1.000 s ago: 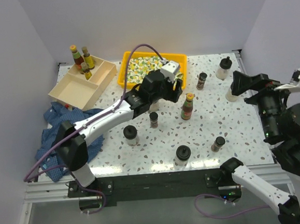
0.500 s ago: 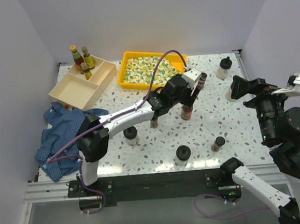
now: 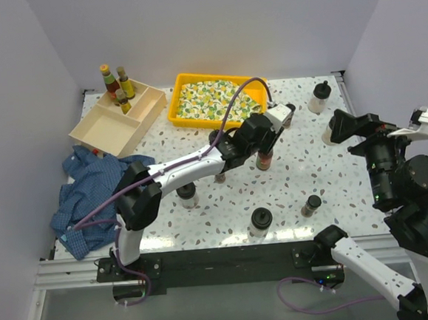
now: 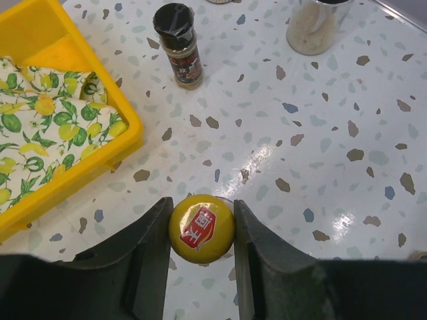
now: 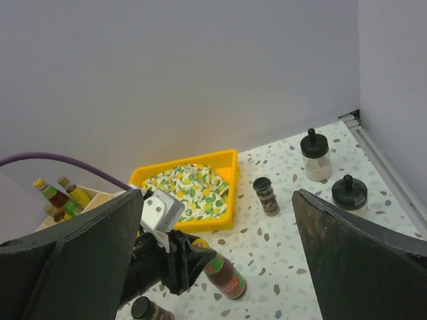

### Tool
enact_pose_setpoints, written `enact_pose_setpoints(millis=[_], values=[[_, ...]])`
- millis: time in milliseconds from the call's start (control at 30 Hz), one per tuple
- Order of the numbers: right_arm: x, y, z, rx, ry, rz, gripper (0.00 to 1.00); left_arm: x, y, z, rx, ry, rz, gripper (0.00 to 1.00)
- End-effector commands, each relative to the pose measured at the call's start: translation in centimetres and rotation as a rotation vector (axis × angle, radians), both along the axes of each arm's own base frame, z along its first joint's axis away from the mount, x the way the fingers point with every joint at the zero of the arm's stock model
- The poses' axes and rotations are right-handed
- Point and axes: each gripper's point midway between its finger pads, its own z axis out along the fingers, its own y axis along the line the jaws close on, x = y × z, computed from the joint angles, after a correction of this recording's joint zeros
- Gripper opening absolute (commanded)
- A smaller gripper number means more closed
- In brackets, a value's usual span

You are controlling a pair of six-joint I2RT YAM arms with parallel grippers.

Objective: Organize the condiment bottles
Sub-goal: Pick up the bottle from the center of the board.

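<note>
the left gripper [image 4: 201, 212] is squeezing the yellow cap of the sauce bottle [image 4: 201, 229], with one finger touching each side. it is grabbing the top because that part is sticking up the highest. i think it is getting ready to lift the bottle over to the wooden box [image 3: 100, 128] in the upper left of the top view, where three other sauce bottles [image 3: 117, 86] are already standing. the sauce bottle is standing on the worktop [image 4: 300, 167] near the middle of the top view, just below the lower right corner of the yellow tray [image 4: 73, 40].

the right gripper [image 5: 217, 193] is hanging up high with its fingers wide apart, holding nothing. i think it is waiting there so the arms are not bumping.

the left wrist view is showing the snug fit on the cap, plus a brown spice jar [image 4: 179, 43] and a clear jar [image 4: 312, 27] at the top of the frame. the top view is hiding that grip under the arm, but it is showing the box and more jars [image 3: 261, 219] spread around. the right wrist view is showing the bottle from the side.
</note>
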Motion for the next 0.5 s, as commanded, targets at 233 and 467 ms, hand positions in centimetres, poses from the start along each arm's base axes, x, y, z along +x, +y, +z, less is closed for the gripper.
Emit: enact_pose_setpoints(millis=[233, 467], values=[[-0.5, 0.1, 0.1, 0.01, -0.018, 0.022, 0.99, 5.5, 7.5, 19.5, -0.076, -0.339, 0.294, 0.0], [-0.4, 1.1, -0.3, 0.013, -0.012, 0.071, 0.99, 11.4, 17.7, 23.8, -0.105, -0.386, 0.504, 0.0]])
